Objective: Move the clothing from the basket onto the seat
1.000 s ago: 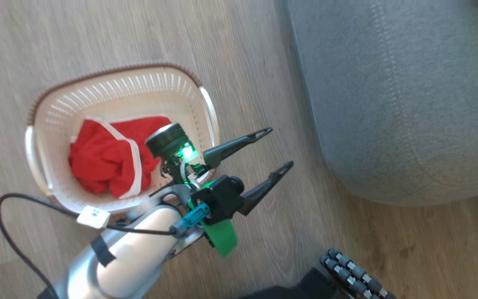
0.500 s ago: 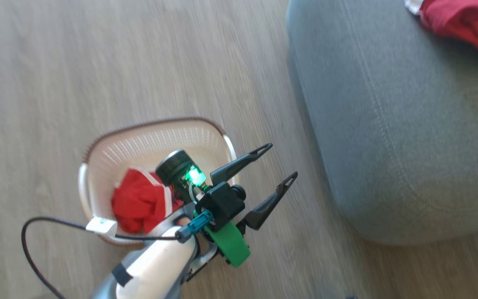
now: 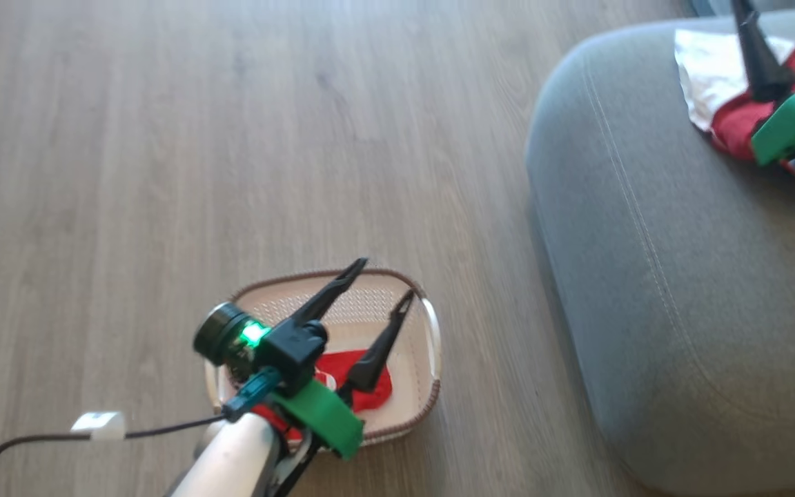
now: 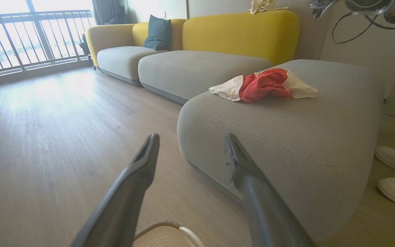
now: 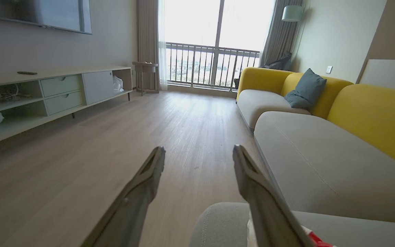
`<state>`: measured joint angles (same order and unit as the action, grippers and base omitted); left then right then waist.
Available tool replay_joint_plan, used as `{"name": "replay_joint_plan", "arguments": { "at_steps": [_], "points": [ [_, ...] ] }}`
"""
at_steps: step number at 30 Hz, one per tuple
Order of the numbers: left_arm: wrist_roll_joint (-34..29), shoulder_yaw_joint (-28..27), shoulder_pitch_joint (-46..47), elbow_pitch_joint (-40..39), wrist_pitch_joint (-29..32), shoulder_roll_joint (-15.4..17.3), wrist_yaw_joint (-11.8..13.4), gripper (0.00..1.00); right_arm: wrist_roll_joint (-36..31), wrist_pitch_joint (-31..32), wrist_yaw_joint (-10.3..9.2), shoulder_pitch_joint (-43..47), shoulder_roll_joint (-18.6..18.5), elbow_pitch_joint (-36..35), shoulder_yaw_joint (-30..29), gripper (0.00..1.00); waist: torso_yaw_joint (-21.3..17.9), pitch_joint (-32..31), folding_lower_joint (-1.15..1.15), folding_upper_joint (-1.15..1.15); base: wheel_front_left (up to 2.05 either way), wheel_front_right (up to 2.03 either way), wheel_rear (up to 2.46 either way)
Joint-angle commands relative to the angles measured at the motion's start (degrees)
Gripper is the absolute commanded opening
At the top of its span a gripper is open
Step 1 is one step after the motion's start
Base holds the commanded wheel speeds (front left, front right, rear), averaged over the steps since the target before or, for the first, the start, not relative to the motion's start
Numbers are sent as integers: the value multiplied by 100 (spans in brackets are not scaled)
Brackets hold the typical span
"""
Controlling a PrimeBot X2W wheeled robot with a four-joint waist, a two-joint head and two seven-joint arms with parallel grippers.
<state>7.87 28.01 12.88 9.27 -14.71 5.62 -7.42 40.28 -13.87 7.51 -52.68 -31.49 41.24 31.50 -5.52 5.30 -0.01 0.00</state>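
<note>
Left gripper (image 3: 387, 277) spread over the basket (image 3: 433, 345), red garment (image 3: 378, 395) inside. Right gripper (image 5: 198, 148) spread too, over the other garment (image 3: 729, 128) on the seat (image 3: 646, 290).

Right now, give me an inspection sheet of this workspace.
Surface: wood floor, grey seat standing on it.
Job's things: basket on floor beside seat, red garment inside; red-and-white garment lying on seat.
Clutter: two white shoes on floor by seat.
Claws: left claw open above basket; right claw open over seat.
Cables: black cable with white tag hanging from left arm.
Surroundings: yellow sofa, TV unit, balcony railing.
</note>
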Motion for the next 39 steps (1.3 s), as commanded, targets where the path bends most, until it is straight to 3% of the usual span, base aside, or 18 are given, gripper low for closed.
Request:
{"name": "replay_joint_plan", "arguments": {
  "at_steps": [1, 7, 13, 19, 28, 34, 39],
  "points": [
    [-45, -323, 66, -230, -29, -41, 4, 100, 82, -78, -2, 173, -118, -294, 14, 100, 196, -224, 1, 0, 0, 0, 0],
    [-141, -818, -218, -283, -29, -127, 39, 100, 115, -110, -2, 881, 88, -1395, -342, 100, 353, -383, 1, 0, 0, 0, 0],
    [-227, -1251, -364, -303, -29, -200, 168, 100, -574, -111, -2, 1686, 341, -2364, -602, 100, 467, -413, 1, 0, 0, 0, 0],
    [-109, -1758, -458, -313, -29, -260, 594, 100, -1133, -112, -2, 2598, 872, -3065, -1259, 100, 549, -448, 1, 0, 0, 0, 0],
    [83, -2214, -584, -292, -29, -272, 1186, 100, -2030, -112, -2, 3846, 1680, -3754, -2084, 100, 534, -404, 1, 0, 0, 0, 0],
    [172, -2245, -660, -225, -29, -273, 1369, 100, -2411, -112, -2, 4495, 2265, -3859, -2398, 100, 493, -359, 1, 0, 0, 0, 0],
    [214, -2151, -741, -66, -29, -273, 1408, 100, -2575, -112, -2, 4766, 2469, -3837, -2457, 100, 449, -316, 1, 0, 0, 0, 0]
  ]
}}
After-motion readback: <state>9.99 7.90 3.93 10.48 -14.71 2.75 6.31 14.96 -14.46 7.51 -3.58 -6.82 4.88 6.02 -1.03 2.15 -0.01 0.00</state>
